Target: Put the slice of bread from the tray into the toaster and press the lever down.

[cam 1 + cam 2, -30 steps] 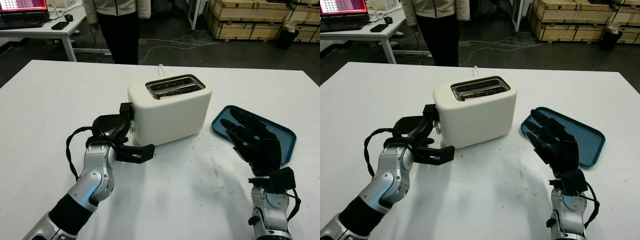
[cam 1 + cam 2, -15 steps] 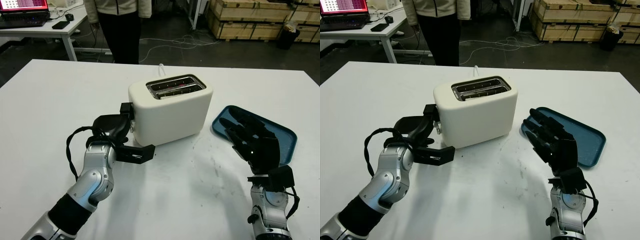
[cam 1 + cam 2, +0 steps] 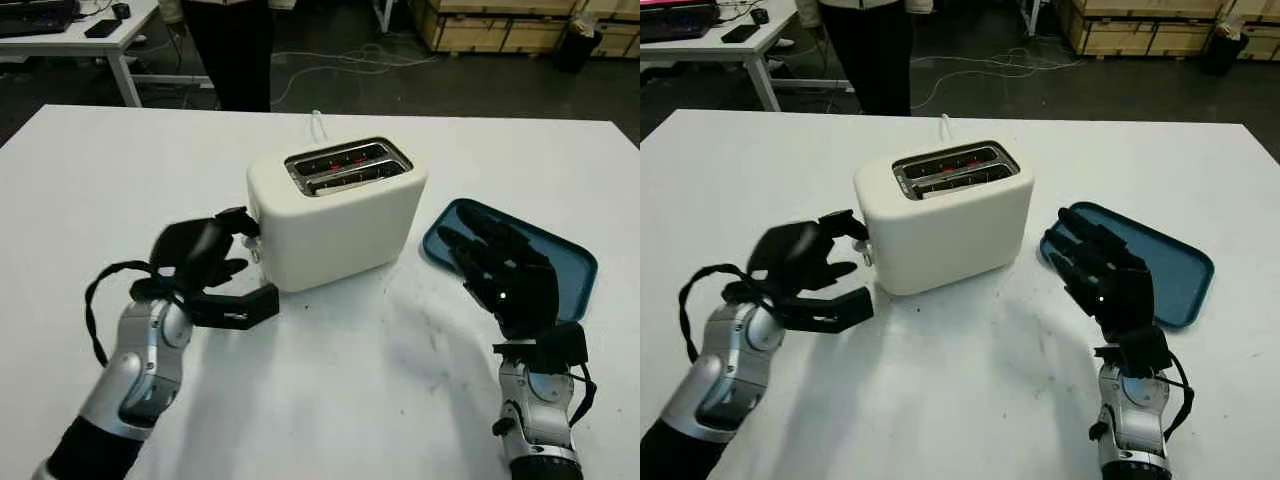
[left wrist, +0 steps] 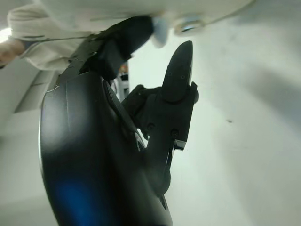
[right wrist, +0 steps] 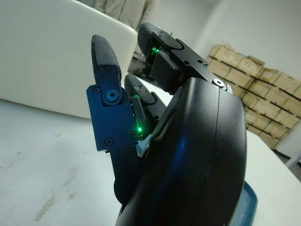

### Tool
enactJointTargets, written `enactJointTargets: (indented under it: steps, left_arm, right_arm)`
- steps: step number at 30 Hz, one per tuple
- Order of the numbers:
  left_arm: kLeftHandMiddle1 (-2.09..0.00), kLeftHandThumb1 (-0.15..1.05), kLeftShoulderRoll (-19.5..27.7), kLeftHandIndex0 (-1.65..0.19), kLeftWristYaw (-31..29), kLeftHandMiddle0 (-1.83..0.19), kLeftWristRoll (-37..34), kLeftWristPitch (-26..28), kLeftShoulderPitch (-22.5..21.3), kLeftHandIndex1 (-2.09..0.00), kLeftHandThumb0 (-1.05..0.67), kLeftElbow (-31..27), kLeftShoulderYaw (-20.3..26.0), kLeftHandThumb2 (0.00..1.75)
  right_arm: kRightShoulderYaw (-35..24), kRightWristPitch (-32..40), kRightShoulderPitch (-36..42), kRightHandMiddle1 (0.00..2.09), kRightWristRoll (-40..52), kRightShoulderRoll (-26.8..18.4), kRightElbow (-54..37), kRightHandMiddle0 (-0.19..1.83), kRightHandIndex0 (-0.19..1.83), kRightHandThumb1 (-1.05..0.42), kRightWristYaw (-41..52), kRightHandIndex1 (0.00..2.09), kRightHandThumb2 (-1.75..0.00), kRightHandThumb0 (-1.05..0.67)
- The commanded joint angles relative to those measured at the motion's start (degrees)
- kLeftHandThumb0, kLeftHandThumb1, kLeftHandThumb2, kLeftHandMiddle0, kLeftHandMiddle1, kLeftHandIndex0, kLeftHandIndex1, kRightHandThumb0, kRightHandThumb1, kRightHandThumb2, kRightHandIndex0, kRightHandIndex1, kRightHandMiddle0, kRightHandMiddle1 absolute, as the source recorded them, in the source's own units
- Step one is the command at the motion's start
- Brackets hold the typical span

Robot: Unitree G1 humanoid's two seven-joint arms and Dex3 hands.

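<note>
The white toaster (image 3: 335,210) stands mid-table, its two top slots (image 3: 347,165) dark with a red glow inside. Its pale lever (image 3: 250,222) sits on the end facing my left hand (image 3: 240,260). That hand is partly closed, its upper fingertips close to the lever and its thumb (image 3: 245,305) stretched along the table below. In the left wrist view a finger (image 4: 176,75) points at the toaster's end. The blue tray (image 3: 570,265) lies to the right of the toaster. My right hand (image 3: 495,270) is open, held upright at the tray's near-left edge.
A person in dark trousers (image 3: 235,50) stands beyond the table's far edge. A white cable (image 3: 318,122) runs off behind the toaster. A desk (image 3: 70,35) is at the far left and wooden crates (image 3: 500,20) at the far right.
My left hand has risen a little at the toaster's end. The head view has shifted. The right hand and toaster keep their places.
</note>
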Motion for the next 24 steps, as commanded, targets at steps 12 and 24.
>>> enactJointTargets:
  steps: [12, 24]
  left_arm:
    - [-0.93, 0.84, 1.68, -1.21, 1.27, -1.05, -1.67, -6.05, 1.15, -0.18, -0.29, -3.66, 4.10, 0.00]
    - [-0.84, 0.75, 2.45, -1.19, 6.56, -1.07, -1.66, -10.80, 1.69, -0.11, -0.26, -7.39, 14.35, 0.00]
  right_arm:
    - [0.15, -0.74, -2.19, 0.00, 0.60, -0.06, 2.26, 0.80, 0.84, -0.92, 0.62, 0.01, -0.07, -0.49]
    - [-1.89, -2.15, -8.40, 0.00, -1.54, -6.04, 4.11, 0.79, 0.86, -0.92, 0.41, 0.01, -0.07, -0.46]
